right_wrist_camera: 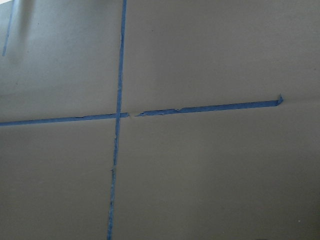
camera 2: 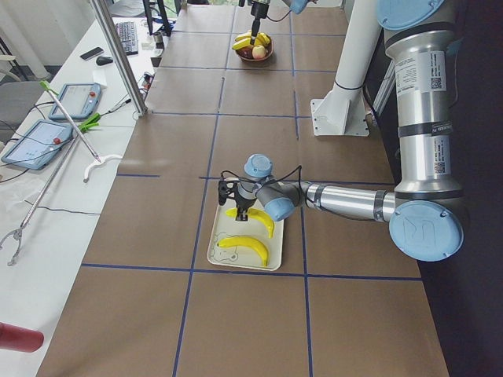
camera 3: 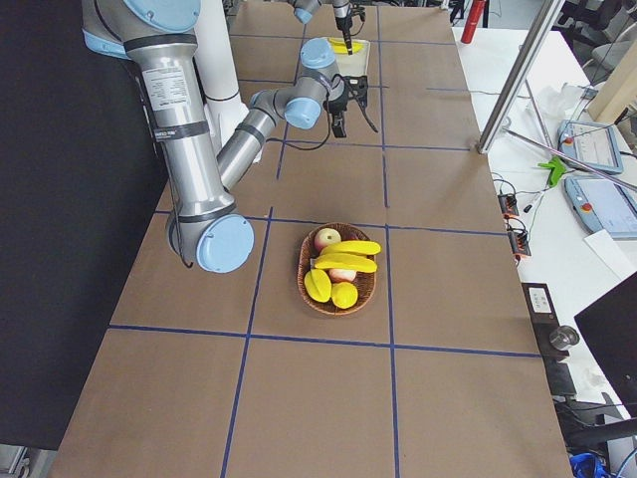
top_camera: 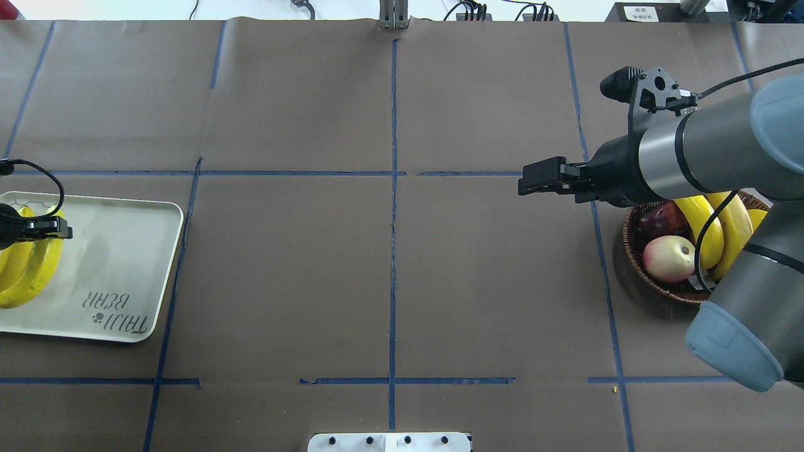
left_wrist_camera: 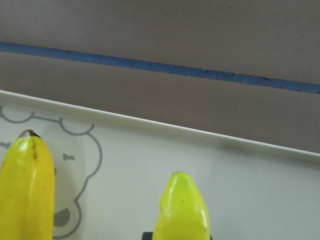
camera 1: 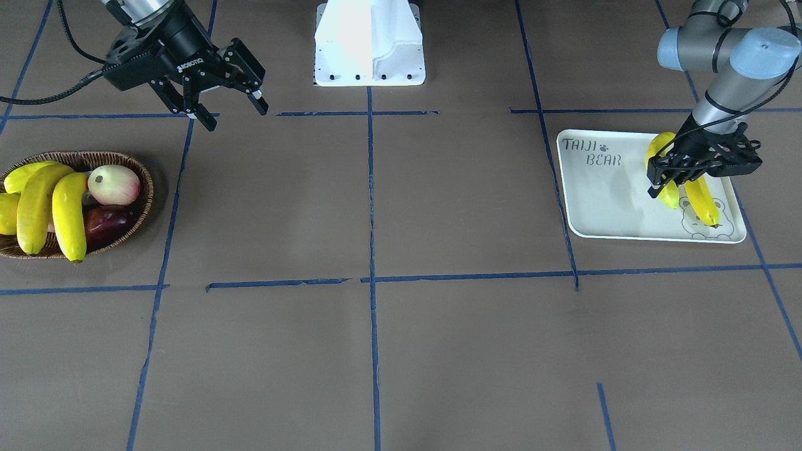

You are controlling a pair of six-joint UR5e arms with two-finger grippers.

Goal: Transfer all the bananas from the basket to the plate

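1. Yellow-green banana (camera 1: 670,197) is pinched in the jaws of the left gripper (camera 1: 659,188), at the white plate (camera 1: 601,200), frame right
2. Right gripper (camera 1: 235,114), jaws spread, hangs upper left; more bananas (camera 1: 67,216) lie in the basket (camera 1: 143,210)
3. Risk: let go while tilted, it may roll over the rim

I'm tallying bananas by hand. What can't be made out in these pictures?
- Whether the left gripper holds the greenish banana: front view, its own body hides the grasp; wrist view shows only the banana's tip.
- How many bananas the basket holds: front view's left edge cuts it, the right arm covers it overhead, side view too small.
- The plate: overhead, left edge cuts it.
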